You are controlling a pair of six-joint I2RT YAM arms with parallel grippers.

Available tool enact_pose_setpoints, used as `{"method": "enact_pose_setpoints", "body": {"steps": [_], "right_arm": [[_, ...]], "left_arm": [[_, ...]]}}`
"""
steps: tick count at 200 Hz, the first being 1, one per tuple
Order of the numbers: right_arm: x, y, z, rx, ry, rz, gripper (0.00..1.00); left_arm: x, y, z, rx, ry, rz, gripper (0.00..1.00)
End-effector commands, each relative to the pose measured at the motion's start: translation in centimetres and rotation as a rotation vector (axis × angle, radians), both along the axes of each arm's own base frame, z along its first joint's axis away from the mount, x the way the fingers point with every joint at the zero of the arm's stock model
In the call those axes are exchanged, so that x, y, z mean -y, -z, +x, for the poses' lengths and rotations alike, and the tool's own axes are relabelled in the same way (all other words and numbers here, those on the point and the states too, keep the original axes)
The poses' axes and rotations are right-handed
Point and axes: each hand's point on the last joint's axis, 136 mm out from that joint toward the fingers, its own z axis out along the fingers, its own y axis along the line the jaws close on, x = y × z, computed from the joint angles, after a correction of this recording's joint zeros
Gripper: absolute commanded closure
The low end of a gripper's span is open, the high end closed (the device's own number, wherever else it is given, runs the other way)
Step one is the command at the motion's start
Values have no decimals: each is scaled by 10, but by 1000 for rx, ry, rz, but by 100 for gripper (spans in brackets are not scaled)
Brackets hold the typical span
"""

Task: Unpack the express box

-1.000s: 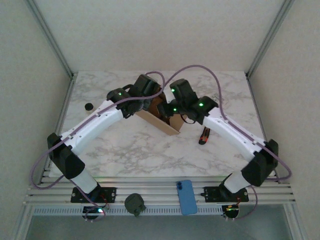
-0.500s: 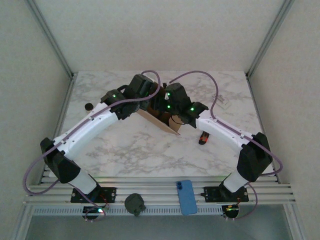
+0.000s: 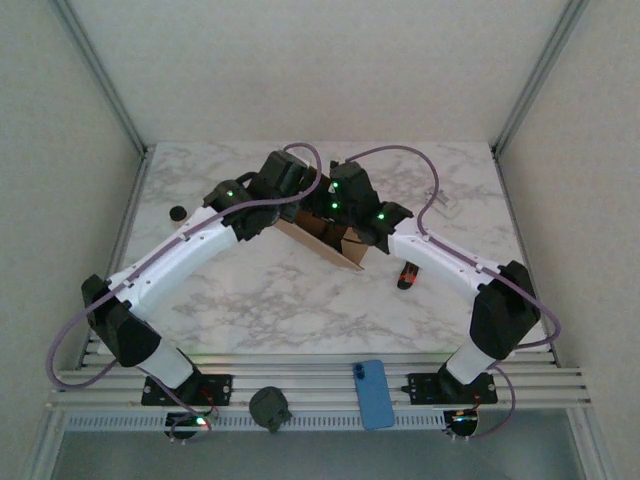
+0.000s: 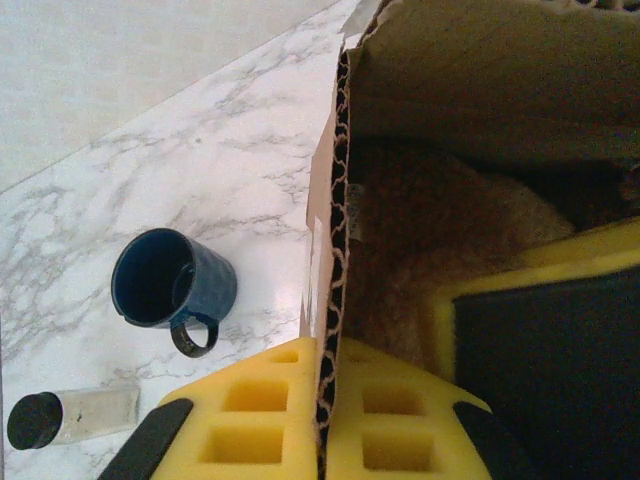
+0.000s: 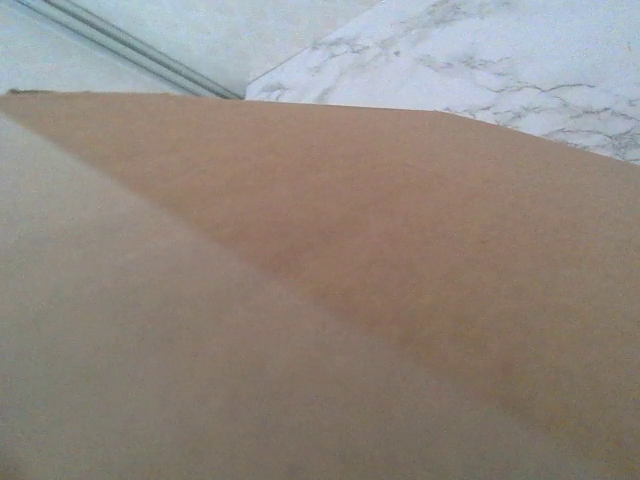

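Left gripper (image 4: pixel 326 400) pinches a side wall of the brown box (image 4: pixel 480 90), one yellow finger inside and one outside, likely steadying it at mid-table. Right gripper (image 3: pixel 338 205) hangs over the open top, probably to reach in; its opening cannot be told. Blue mug (image 4: pixel 170 285) stands just outside.

The table (image 3: pixel 250 300) is seen from above, behind the arm bases. The box (image 3: pixel 325 245) is shared by all views: looked into closely from the left wrist, faced at closest range from the right.
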Motion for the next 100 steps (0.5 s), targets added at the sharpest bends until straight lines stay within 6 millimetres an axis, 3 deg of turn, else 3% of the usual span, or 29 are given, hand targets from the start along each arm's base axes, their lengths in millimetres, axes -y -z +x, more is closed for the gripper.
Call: {"method": "enact_pose_setpoints", "body": {"steps": [1, 61, 84, 100], "right_arm": [[3, 13, 3, -63, 40, -21, 46], [-6, 23, 13, -66, 41, -30, 54], [-6, 28, 18, -65, 54, -44, 63], [-7, 32, 19, -66, 55, -49, 76]], "left_arm": [[5, -26, -1, 69, 2, -80, 100], [8, -28, -1, 73, 10, -89, 100], [8, -29, -1, 74, 10, -89, 100], [7, -30, -1, 77, 9, -91, 100]]}}
